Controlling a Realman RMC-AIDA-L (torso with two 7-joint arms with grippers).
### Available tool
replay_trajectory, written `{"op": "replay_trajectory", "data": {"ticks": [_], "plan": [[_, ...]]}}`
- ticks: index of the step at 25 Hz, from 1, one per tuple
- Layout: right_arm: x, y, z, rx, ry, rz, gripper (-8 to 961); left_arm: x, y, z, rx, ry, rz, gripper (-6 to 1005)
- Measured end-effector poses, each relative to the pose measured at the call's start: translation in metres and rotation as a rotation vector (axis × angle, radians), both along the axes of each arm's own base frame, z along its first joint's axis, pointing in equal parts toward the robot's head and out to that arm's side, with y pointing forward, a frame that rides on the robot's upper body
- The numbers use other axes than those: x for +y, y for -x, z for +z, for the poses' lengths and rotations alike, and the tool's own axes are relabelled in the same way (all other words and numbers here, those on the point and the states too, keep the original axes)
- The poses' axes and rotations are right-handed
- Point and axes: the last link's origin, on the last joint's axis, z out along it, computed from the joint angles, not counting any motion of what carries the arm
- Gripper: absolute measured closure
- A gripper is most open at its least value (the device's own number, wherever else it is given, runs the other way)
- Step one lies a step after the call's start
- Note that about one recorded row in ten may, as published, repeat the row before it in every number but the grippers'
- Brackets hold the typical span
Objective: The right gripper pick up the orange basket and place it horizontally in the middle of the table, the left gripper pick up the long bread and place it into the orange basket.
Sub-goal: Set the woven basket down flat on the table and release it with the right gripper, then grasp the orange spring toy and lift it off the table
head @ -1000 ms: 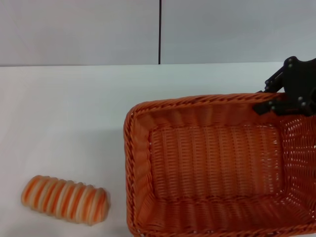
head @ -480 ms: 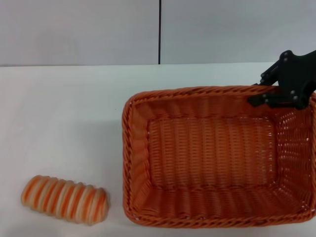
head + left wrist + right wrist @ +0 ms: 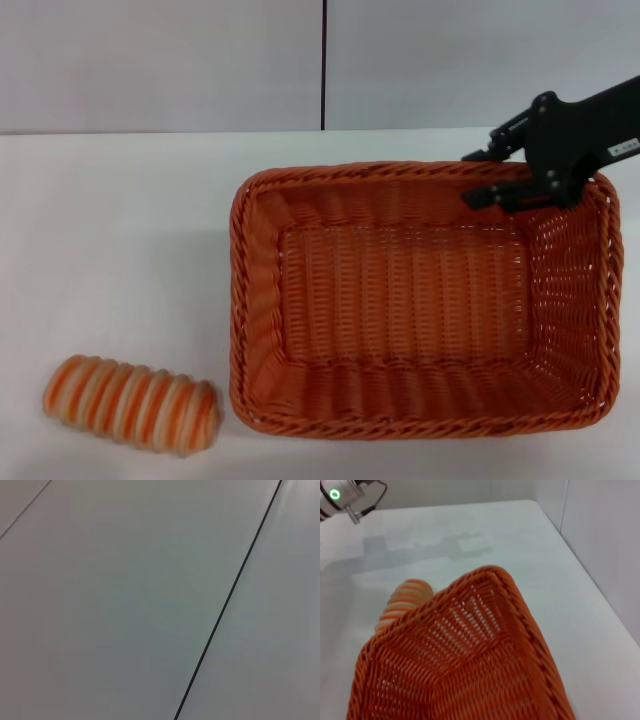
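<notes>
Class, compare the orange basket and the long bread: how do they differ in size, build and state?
The orange basket is far larger than the long bread. The basket is open woven wicker; the bread is a solid ridged loaf. The right gripper straddles the basket's rim; the bread lies untouched. Only the bread is on the table; both are partly orange.

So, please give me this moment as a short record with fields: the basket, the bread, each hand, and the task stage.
orange basket: held above the white table, long side across the head view, nothing inside it
long bread: lying on the table to the robot's left of the basket, apart from it
right hand: at the basket's far rim near the robot's right corner, one finger on each side of the rim
left hand: not in view; its wrist camera shows only a plain pale surface
task stage: bread not yet in the basket
</notes>
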Motion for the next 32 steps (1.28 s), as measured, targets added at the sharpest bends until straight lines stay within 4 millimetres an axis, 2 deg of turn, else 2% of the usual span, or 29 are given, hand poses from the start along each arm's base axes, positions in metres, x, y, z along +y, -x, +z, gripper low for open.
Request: {"op": "replay_trajectory", "data": {"ticks": [6,14,20,21,22,25,26,27,32], "plan": [[0.006,0.006,-0.006,0.013,-0.037,0.008,582,0.002,0.001,-0.001,-0.002,0.007,0.006,190],[0.013,-0.001,0.007,0.088,-0.191,-0.017,589,0.005,0.001,-0.001,0.003,0.014,0.005,193],[0.003,-0.019,0.019,0.27,-0.296,-0.087,590,0.005,-0.002,0.0,0.019,0.021,-0.022,194],[-0.005,-0.029,0.027,0.387,-0.355,-0.119,590,0.006,-0.003,0.001,0.033,0.029,-0.036,194],[-0.005,-0.029,0.027,0.387,-0.355,-0.119,590,0.006,-0.005,0.002,0.054,0.044,-0.057,195],[-0.024,-0.053,0.042,0.593,-0.494,-0.185,590,0.011,-0.01,0.004,0.108,0.087,-0.117,196],[-0.038,-0.076,0.053,0.716,-0.603,-0.251,590,0.012,-0.011,0.005,0.118,0.097,-0.137,196],[-0.038,-0.076,0.053,0.716,-0.603,-0.251,590,0.014,-0.012,0.007,0.121,0.107,-0.155,196],[-0.081,-0.143,0.07,1.003,-0.915,-0.437,589,0.035,-0.022,0.017,0.155,0.264,-0.322,197]]}}
